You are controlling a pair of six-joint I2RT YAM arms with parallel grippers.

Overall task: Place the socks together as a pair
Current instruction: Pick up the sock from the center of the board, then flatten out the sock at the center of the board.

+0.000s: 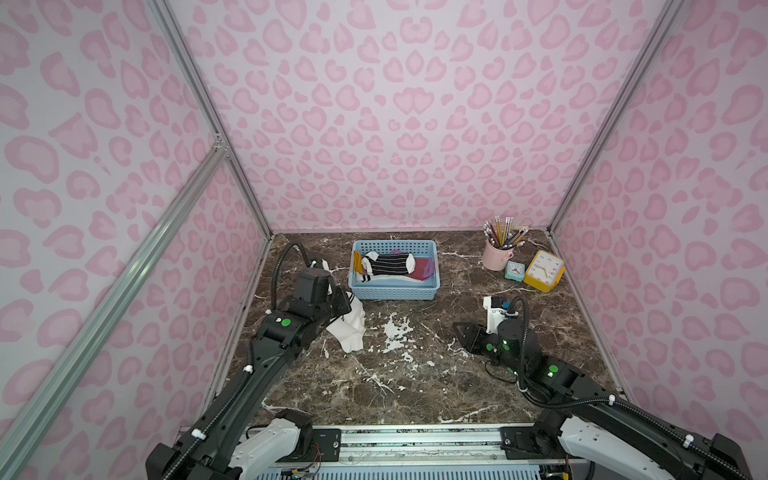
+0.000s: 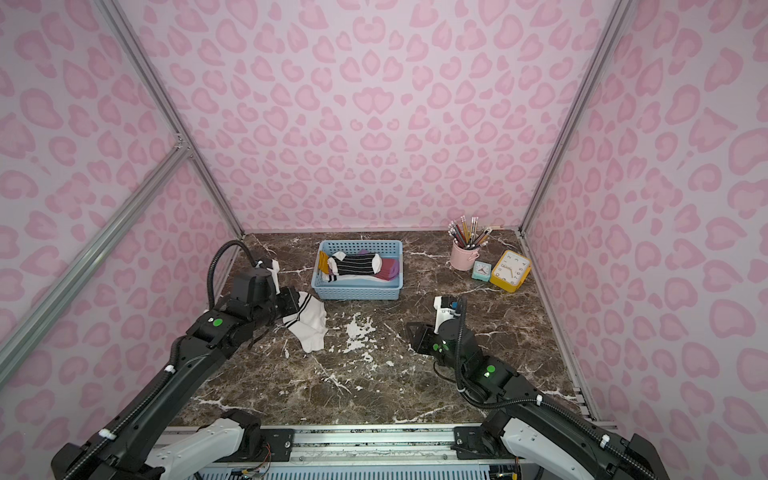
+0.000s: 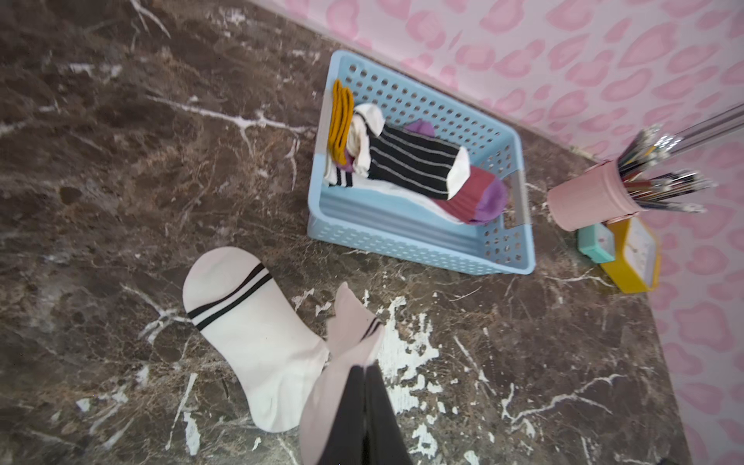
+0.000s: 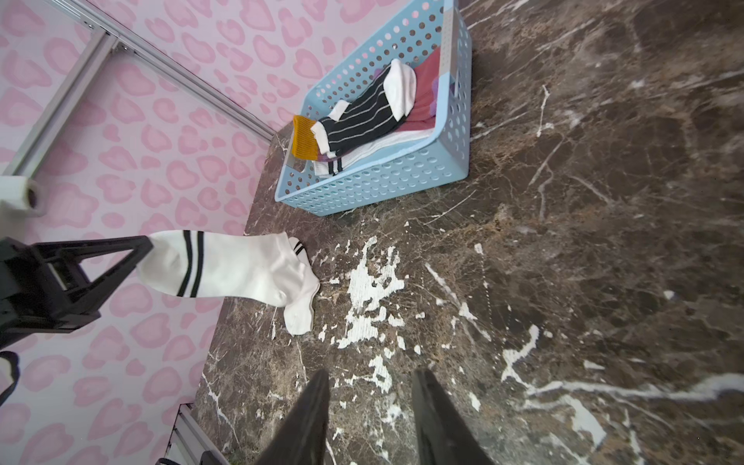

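Brown marble tabletop (image 1: 415, 374) w/ pink-spotted walls (image 1: 415, 124): white sock (image 3: 249, 342) w/ 2 black bands lies flat on it, just beside basket (image 3: 402, 245), off its front-left corner. Second white sock (image 3: 350, 342), same bands, touches it at the heel & is pinched in left claw (image 3: 364, 374), jaws clenched on the fabric. Pale blue perforated basket holds black sock (image 3: 414, 165) w/ thin white stripes on top, maroon sock (image 3: 463, 193) w/ purple toe under it, mustard cuffs (image 3: 340, 116) at one end, third white sock (image 3: 342, 179) beneath. Right claw (image 4: 370, 382) part open, empty, over bare marble.
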